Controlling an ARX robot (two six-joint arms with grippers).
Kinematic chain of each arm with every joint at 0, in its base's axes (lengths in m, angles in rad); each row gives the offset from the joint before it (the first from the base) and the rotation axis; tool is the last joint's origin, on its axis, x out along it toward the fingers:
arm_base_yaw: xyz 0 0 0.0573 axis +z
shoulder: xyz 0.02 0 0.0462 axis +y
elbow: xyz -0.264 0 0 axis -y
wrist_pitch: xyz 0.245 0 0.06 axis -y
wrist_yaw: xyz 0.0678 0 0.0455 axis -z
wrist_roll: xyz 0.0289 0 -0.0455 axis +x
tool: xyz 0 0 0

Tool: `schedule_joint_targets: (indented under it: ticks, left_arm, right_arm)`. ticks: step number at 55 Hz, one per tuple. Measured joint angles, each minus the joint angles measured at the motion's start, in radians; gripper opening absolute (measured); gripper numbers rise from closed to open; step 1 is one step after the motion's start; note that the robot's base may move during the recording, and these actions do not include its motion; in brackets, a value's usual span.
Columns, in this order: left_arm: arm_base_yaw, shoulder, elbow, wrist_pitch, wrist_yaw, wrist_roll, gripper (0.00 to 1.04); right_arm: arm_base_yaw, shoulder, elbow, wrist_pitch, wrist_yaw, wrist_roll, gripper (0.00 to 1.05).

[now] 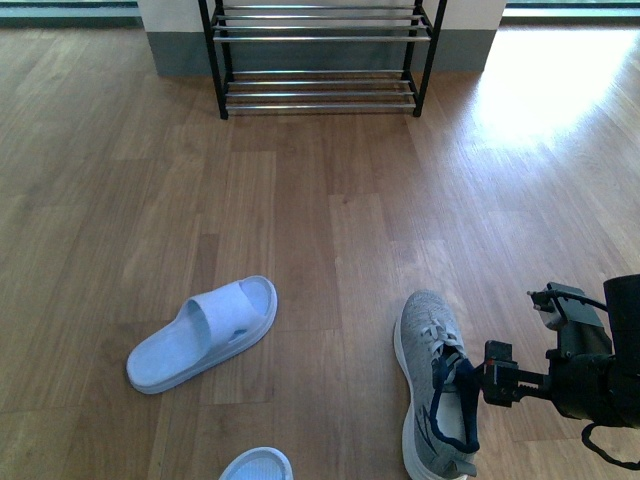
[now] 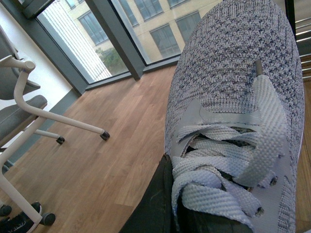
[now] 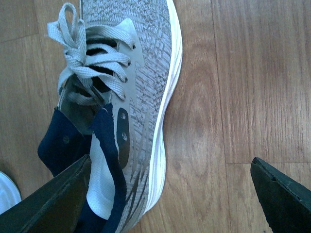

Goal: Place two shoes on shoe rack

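Observation:
One grey knit sneaker (image 1: 430,390) with a white sole and navy collar lies on the wood floor at the front right, toe pointing away. My right gripper (image 1: 478,385) is open at its heel. In the right wrist view one finger (image 3: 58,204) sits over the navy collar and the other over bare floor, with that sneaker (image 3: 141,73) partly between them. The other grey knit sneaker (image 2: 233,73) fills the left wrist view, and my left gripper (image 2: 194,218) is shut on it by the laces. The left arm is out of the front view. The shoe rack (image 1: 320,60) stands against the far wall.
A pale blue slide sandal (image 1: 205,335) lies on the floor at the front left, and the tip of another one (image 1: 258,465) shows at the bottom edge. White chair legs on casters (image 2: 29,107) and large windows appear in the left wrist view.

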Motion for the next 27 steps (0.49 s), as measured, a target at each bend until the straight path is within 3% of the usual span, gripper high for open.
schedule_joint_targets:
  ticks: [24, 27]
  left_arm:
    - [0.0, 0.0, 0.0, 0.0, 0.0, 0.0, 0.02]
    - [0.0, 0.0, 0.0, 0.0, 0.0, 0.0, 0.02]
  right_arm:
    - [0.048, 0.172, 0.132, 0.062, 0.022, -0.008, 0.95]
    - [0.054, 0.182, 0.145, 0.069, 0.029, -0.008, 0.9]
